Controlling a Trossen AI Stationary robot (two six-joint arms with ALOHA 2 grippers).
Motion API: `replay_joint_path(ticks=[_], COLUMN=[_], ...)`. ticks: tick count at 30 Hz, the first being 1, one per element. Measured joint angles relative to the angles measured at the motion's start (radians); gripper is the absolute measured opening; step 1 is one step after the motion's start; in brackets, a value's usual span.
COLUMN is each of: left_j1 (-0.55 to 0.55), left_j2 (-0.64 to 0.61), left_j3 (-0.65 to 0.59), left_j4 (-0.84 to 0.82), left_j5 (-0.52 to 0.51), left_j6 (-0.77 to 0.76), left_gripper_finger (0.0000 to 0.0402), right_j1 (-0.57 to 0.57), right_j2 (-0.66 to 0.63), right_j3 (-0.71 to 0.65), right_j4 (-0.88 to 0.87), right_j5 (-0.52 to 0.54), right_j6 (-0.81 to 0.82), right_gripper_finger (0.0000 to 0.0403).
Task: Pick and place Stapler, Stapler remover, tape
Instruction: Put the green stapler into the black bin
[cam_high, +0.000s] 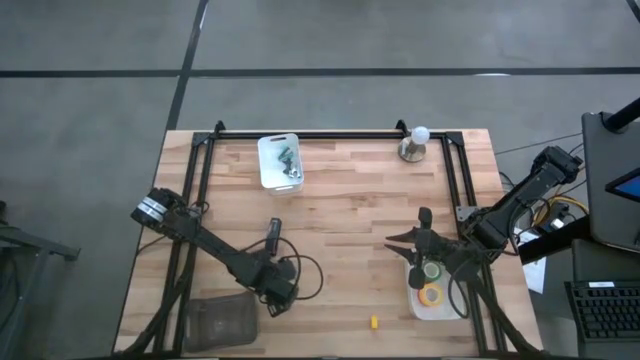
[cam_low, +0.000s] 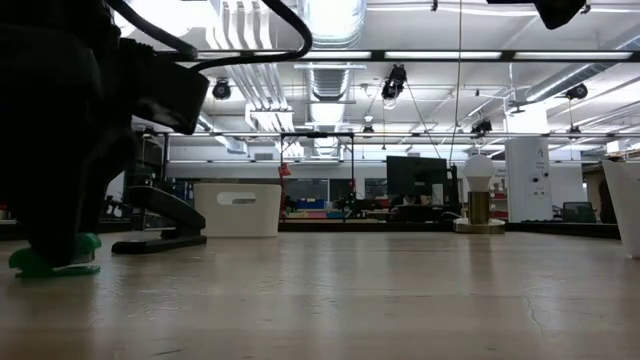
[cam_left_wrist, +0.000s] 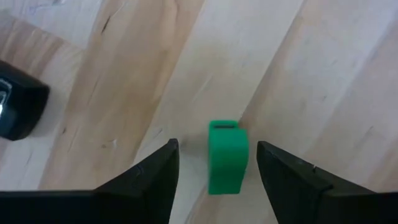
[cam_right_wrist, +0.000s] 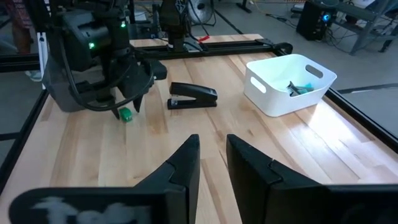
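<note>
**Inspector:** Left arm status?

**Operator:** The left gripper (cam_left_wrist: 214, 165) hangs low over the front left of the table (cam_high: 350, 210), fingers spread wide on either side of a small green block (cam_left_wrist: 227, 155), not yet touching it. This is probably the staple remover, though that is a judgement.

**Inspector:** And the other task items?

**Operator:** The stapler (cam_right_wrist: 193, 95) lies just beside that gripper, towards the white bin (cam_right_wrist: 286, 84). Tape rolls (cam_high: 432, 293) sit in a pale tray (cam_high: 416, 305) at front right, where the right gripper (cam_right_wrist: 212, 163) waits above, fingers narrowly parted.

**Inspector:** Recommendation for the grasp?

**Operator:** Descend straight, keep the block centred between the fingers, and close on its flat sides. It is light and may skid if one finger touches first.
</note>
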Motion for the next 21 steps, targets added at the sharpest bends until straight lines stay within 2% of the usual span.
replay_joint_path(ticks=[5,16,21], left_j1=[0.002,0.013,0.015], left_j2=[0.000,-0.001,-0.002], left_j3=[0.000,-0.001,0.004], left_j4=[-0.018,-0.007,0.004], left_j5=[0.003,0.002,0.001], left_j6=[0.024,0.091,0.128], left_gripper_finger=[0.0187,0.0086,0.0074], right_j1=[0.000,-0.001,-0.001], right_j2=[0.000,0.000,0.000], right_j3=[0.000,-0.006,-0.011], right_j4=[0.000,0.002,0.003], right_j5=[0.000,0.001,0.002], right_j6=[0.000,0.000,0.000], right_gripper_finger=[0.0081,0.0066,0.0064])
